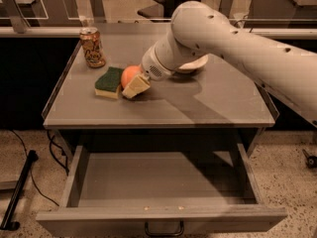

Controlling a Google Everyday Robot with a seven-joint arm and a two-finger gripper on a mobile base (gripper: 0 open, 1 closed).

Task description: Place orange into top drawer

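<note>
The orange [129,75] sits on the grey tabletop [208,105], touching the right side of a green-and-yellow sponge [109,82]. My gripper [134,86] is low over the tabletop at the orange, with a cream finger [136,86] lying along the orange's front right side. The big white arm runs in from the right. The top drawer [161,217] is pulled wide out below the tabletop and is empty, its dark pull handle [163,229] at the front centre.
A drink can [92,47] stands at the back left of the tabletop. A white bowl [194,64] sits behind the arm, mostly hidden. A low raised rim runs along the tabletop's left and right edges. Chairs and desks stand behind.
</note>
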